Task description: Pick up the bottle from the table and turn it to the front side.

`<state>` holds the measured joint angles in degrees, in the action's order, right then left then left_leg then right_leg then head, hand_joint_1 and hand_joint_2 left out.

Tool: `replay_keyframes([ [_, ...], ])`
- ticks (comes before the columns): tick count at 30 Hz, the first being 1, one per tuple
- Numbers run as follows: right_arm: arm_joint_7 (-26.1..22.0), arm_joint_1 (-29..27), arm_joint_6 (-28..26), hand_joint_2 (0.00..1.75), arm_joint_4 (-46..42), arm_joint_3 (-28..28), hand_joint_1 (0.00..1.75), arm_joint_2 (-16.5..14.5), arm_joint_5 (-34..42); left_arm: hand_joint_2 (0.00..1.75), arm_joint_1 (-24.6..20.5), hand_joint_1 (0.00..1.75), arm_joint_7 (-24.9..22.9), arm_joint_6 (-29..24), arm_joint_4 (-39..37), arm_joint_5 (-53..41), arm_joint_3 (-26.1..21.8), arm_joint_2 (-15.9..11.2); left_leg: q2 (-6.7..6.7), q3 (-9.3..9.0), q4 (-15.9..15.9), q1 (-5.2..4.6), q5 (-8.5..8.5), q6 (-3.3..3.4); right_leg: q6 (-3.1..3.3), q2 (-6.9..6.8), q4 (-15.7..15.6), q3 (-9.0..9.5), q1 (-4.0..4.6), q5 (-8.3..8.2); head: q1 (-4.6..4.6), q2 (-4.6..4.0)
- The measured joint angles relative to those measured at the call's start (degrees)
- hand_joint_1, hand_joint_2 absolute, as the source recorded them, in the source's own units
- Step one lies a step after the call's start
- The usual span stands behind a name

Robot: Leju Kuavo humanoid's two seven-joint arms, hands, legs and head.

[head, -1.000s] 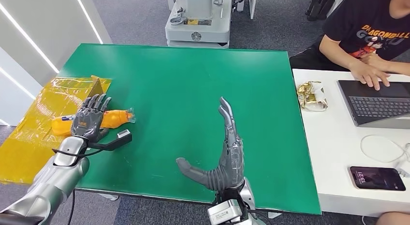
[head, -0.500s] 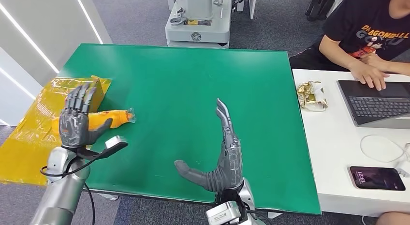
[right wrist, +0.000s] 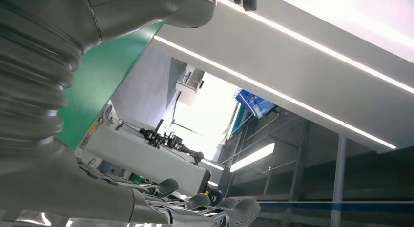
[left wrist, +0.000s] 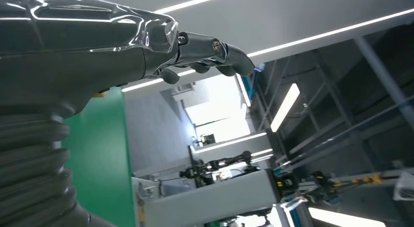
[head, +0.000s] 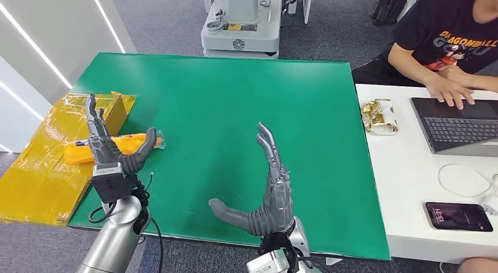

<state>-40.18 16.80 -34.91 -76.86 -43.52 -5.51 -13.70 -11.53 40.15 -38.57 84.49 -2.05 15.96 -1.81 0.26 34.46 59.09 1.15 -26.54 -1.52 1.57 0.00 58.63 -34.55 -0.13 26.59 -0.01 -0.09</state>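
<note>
Bottle (head: 111,146) lies at the table's (head: 235,108) left edge, left hand (head: 108,147) over it (right hand (head: 267,194) near-centre).

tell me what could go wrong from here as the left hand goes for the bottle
The orange bottle lies on its side at the green table's left edge, so a nudge from the open left hand could roll it off. The crinkly yellow wrap beside it might snag the fingers.

Bare green table top (head: 223,103) lies wide between the hands; a yellow plastic-wrapped box (head: 115,110) crowds the lying orange bottle (head: 126,144).
</note>
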Motion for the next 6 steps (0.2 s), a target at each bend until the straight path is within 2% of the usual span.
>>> replay_keyframes([
  [6, 0.2, -0.04, -0.06, 1.75, -0.07, -0.01, 0.0, -0.01, -0.24, 1.75, 0.61, 0.0, 0.01, -0.56, 1.26, -0.99, 0.57, 0.96, 0.02, 0.0, 0.0, 0.0, -0.01, 0.01, 0.0, 0.02, 0.0, 0.0, 0.0, 0.0, 0.0, 0.0],
])
